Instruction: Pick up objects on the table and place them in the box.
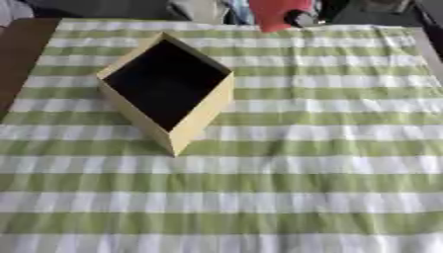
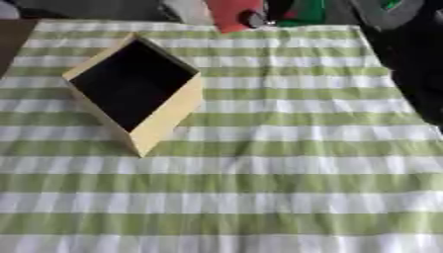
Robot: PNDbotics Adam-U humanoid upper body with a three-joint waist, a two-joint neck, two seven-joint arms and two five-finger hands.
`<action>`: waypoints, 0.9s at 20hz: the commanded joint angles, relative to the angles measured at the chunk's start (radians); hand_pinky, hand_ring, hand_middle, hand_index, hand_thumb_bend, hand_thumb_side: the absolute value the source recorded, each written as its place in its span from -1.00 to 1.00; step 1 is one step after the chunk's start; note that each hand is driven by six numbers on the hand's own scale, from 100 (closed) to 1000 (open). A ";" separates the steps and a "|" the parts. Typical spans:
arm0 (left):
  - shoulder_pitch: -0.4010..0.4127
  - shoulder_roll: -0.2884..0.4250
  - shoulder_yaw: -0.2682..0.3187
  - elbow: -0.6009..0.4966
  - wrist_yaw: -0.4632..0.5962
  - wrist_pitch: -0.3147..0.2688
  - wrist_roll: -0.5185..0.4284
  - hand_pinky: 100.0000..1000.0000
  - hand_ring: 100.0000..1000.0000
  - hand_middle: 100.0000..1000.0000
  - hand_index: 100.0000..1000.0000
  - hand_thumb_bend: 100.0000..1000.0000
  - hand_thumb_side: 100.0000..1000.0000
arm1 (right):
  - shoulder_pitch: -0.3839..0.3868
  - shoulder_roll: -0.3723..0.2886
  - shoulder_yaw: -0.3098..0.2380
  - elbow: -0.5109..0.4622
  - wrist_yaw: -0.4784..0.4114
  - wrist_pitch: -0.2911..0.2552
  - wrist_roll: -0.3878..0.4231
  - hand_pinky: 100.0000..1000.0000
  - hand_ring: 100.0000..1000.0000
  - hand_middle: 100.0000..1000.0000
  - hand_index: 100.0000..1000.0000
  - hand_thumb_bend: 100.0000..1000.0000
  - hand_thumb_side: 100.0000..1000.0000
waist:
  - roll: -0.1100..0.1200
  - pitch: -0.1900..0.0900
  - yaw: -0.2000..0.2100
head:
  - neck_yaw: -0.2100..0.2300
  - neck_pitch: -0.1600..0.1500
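A tan box (image 1: 200,116) with a dark inside stands on the green and white striped tablecloth (image 1: 311,163), left of the middle, turned with one corner toward me. I cannot see anything inside its dark interior. No loose object shows on the cloth. Part of one of my hands is in view at the top edge.
A red thing (image 1: 275,14) and the dark round part of my hand show at the far edge of the table. Bare brown tabletop (image 1: 19,54) shows at the far left. Dark shapes (image 2: 415,74) stand beyond the right edge in the right eye view.
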State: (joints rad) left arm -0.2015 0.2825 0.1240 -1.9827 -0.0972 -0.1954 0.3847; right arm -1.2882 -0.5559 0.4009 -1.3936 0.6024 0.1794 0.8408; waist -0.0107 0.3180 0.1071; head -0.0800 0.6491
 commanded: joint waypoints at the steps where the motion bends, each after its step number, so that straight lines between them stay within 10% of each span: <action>1: -0.009 0.021 -0.001 -0.017 0.007 -0.002 -0.006 1.00 -0.16 -0.12 0.41 -1.00 -0.94 | -0.039 0.016 -0.014 0.017 0.017 0.006 -0.013 0.75 0.82 0.34 0.50 -1.00 -1.00 | 0.003 -0.022 0.009 | -0.014 -0.006; 18: -0.031 0.005 -0.018 -0.017 0.025 -0.005 -0.028 1.00 -0.16 -0.13 0.41 -1.00 -0.92 | -0.068 0.266 -0.035 0.230 0.115 0.064 -0.169 0.76 0.82 0.37 0.56 -1.00 -1.00 | -0.003 0.005 0.064 | -0.066 -0.029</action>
State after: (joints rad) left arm -0.2207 0.2798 0.1054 -1.9827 -0.0762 -0.1994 0.3622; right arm -1.3291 -0.3063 0.3810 -1.1765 0.6978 0.2357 0.6907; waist -0.0175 0.3411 0.1690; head -0.1425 0.6303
